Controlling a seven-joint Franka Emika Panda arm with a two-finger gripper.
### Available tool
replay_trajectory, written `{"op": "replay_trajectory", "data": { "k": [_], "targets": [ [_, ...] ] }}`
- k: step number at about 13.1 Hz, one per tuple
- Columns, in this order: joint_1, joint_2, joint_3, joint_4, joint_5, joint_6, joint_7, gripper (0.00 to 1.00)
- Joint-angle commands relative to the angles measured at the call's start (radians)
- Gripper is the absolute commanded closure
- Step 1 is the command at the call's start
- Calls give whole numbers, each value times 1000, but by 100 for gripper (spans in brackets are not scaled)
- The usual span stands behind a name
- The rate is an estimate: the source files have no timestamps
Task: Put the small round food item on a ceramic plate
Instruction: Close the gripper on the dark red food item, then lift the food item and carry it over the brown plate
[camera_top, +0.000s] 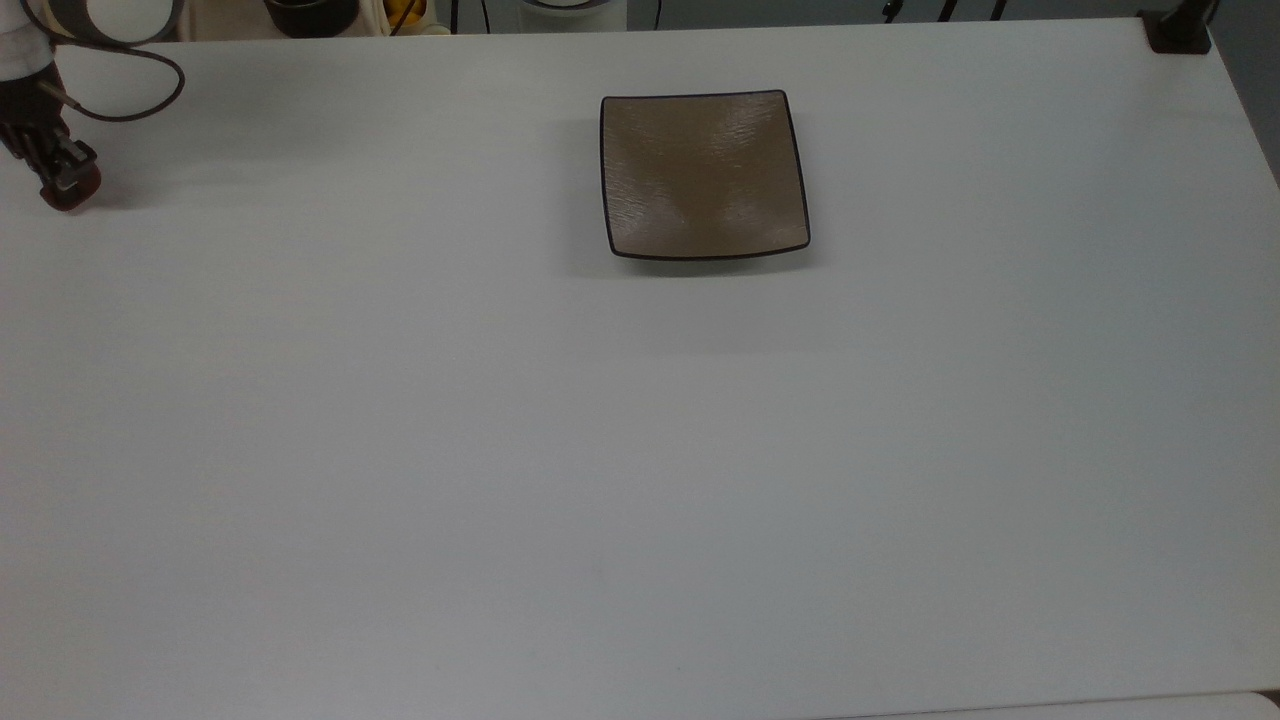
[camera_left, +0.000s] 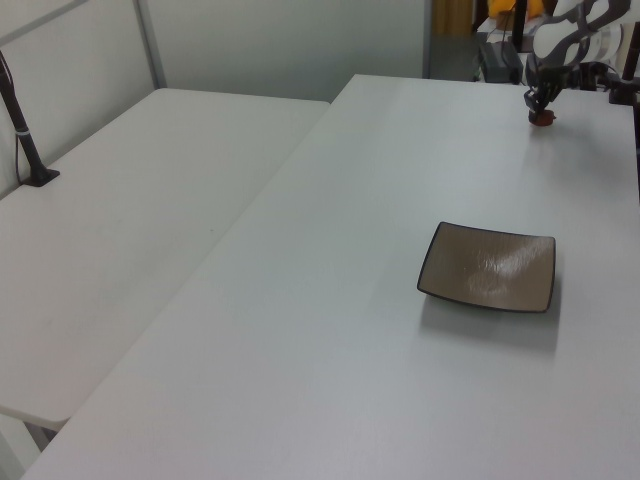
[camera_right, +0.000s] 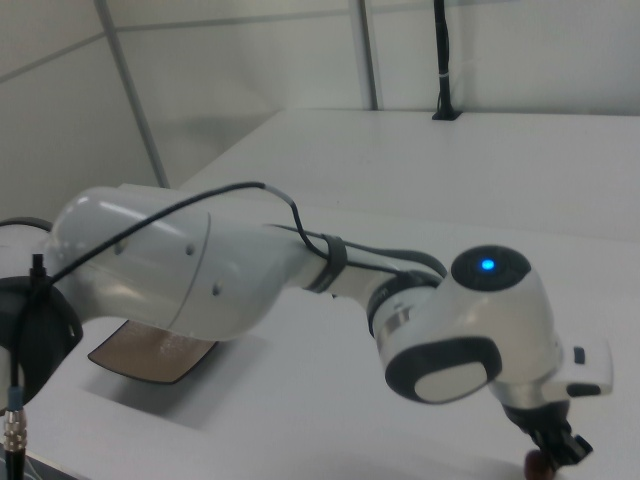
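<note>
We find the pincer at the far left edge of the top view, low over the white desk, its two dark fingers drawn close against the small round food item, a dark red-brown glossy lump that shows just below the fingertips; whether the lump rests on the desk surface or hangs slightly clear of it we cannot tell. In the left view the same pincer sits near the far right corner of the desk with the red lump at its tip. The right view shows the white arm reaching across, the lump at the bottom edge under the fingers. The ceramic plate, square and tan-brown with a thin dark rim, lies bare on the desk, well apart from the pincer. A dark cable loops beside the wrist
</note>
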Motion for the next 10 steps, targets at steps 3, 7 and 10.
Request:
{"op": "replay_trajectory", "data": {
  "k": [3, 7, 10],
  "targets": [
    [78, -170, 6, -26, 21, -237, 14, 94],
    [159, -284, 6, -37, 35, -403, 30, 90],
    [243, -347, 23, -69, 35, -459, 95, 90]
  ]
}}
